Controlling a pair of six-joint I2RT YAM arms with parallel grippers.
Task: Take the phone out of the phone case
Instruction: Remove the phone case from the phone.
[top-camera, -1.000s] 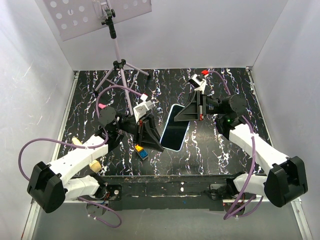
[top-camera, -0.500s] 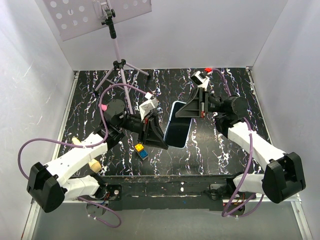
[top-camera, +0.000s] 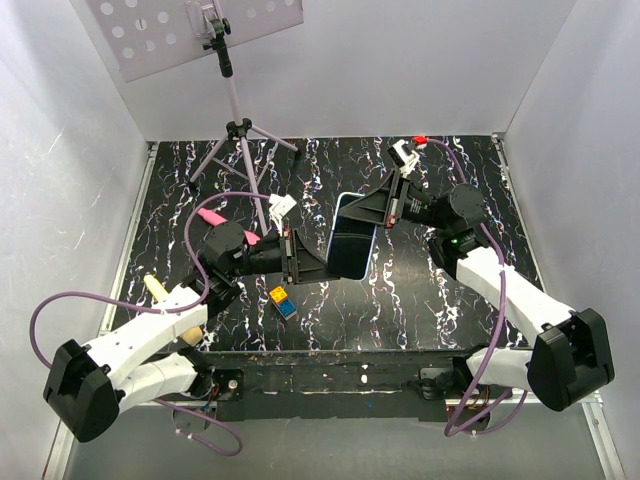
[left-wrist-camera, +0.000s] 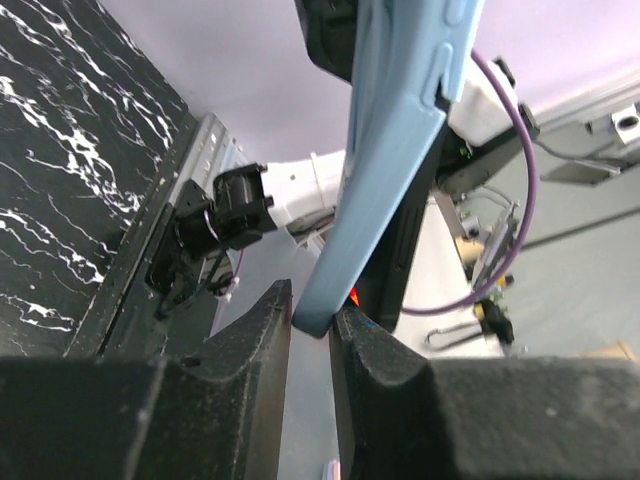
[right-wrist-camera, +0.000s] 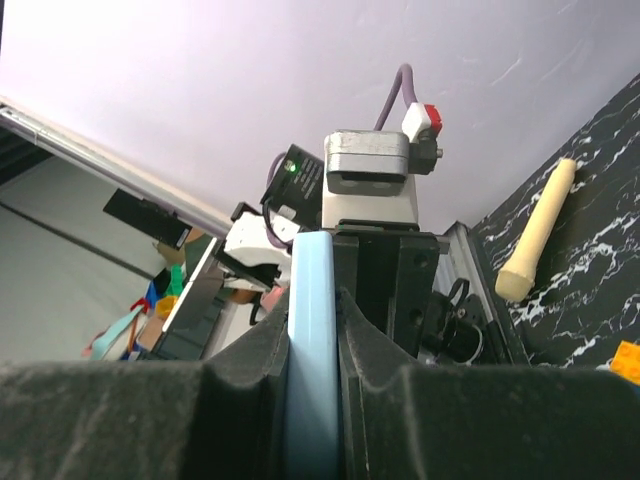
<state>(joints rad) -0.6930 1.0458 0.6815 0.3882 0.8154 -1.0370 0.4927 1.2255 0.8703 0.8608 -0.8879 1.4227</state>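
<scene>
where the phone is: the phone (top-camera: 353, 247) sits inside the phone case (left-wrist-camera: 395, 140). both are up in the air over the table (top-camera: 430, 300), in the middle of the top view.
long way of the phone: it runs from the upper middle of the frame down toward the lower middle. the dark screen faces up at the top camera.
right tool: the right tool (right-wrist-camera: 313, 300) comes in from the right of the frame. it is clenched on the upper end of the case, and its own view shows the blue edge squeezed between both fingers.
left tool: the left tool (left-wrist-camera: 312, 322) comes in from the left of the frame. the lower corner of the case sits between its fingers, which press close on both sides, so it looks pinched there.
which arm is nearer: neither. each tool has one end, and the phone lies between them.
what the next move turns on: i think the lower corner has to be bent back, away from the screen, while the upper end is held steady.
cannot tell: whether the phone has started to come loose from the case.
</scene>
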